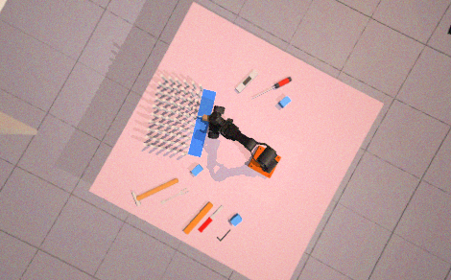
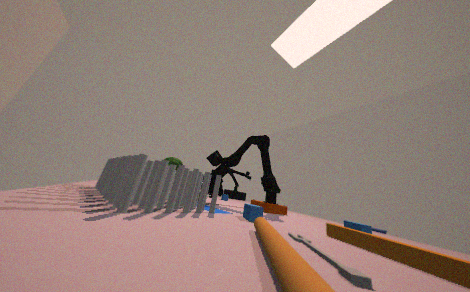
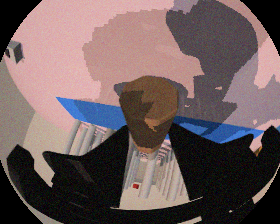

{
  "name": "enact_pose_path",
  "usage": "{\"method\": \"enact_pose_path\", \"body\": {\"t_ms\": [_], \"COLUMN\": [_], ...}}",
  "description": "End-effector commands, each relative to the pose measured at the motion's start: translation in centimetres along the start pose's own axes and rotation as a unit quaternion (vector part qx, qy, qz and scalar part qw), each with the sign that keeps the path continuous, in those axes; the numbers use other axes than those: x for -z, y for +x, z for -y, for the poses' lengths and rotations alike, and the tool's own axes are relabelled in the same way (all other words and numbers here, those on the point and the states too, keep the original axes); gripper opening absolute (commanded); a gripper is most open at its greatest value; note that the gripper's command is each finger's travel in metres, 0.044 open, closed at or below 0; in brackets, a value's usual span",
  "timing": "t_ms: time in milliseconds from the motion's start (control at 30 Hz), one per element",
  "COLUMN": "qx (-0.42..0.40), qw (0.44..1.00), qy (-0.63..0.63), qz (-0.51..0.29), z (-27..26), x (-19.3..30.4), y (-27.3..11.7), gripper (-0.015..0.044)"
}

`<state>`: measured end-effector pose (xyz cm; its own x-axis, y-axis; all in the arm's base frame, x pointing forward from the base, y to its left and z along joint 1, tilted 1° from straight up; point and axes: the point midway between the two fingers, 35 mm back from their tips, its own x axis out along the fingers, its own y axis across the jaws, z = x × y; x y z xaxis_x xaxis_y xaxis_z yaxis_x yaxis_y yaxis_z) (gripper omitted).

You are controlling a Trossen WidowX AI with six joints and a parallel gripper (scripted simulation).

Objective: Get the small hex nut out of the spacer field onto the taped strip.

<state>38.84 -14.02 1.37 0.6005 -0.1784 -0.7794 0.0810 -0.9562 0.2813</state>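
Note:
The standing metal spacers [image 1: 169,115] [image 2: 121,185] [image 3: 147,177] form a dense field. The blue taped strip [image 1: 208,98] [image 2: 217,210] [image 3: 93,111] runs along its front. My gripper [image 1: 208,118] [image 2: 215,188] [image 3: 148,128] is over the strip at the field's front edge, shut on a brown-handled tool [image 1: 204,118] [image 3: 150,101]. The tool's far end is hidden, and I cannot tell whether it touches any spacer. A small red spot [image 3: 135,186] shows low among the spacers in the wrist view; I cannot tell whether it is the nut. No nut is clearly visible.
A hammer [image 1: 156,189], a thin grey tool [image 1: 175,196] [image 2: 326,257], an orange bar [image 1: 199,218] [image 2: 406,250], a red-handled tool [image 1: 205,224] and a hex key [image 1: 224,236] lie on one side. A screwdriver [image 1: 283,82] and a pale tool [image 1: 246,81] lie opposite. Blue blocks [image 1: 197,170] [image 2: 253,212] are scattered.

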Motion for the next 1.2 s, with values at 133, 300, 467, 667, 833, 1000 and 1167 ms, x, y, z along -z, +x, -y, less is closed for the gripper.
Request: {"method": "enact_pose_path", "body": {"t_ms": [133,300,467,667,833,1000,1167], "qx": [0.001,0.001,0.001,0.001,0.002,0.002,0.002], "qw": [1.0,1.0,1.0,1.0,1.0,1.0,1.0], "qy": [0.002,0.002,0.001,0.001,0.001,0.001,0.001], "qz": [0.002,0.002,0.002,0.002,0.003,0.003,0.003], "z": [-0.1,-0.3,-0.5,-0.7,-0.8,-0.8,-0.8], "x": [-0.3,-0.6,-1.0,-1.4,-1.7,-2.1,-2.3], "y": [0.0,-0.2,-0.4,-0.6,-0.8,-1.0,-1.2], "gripper": [0.0,0.0,0.0,0.0,0.0,0.0,0.0]}}
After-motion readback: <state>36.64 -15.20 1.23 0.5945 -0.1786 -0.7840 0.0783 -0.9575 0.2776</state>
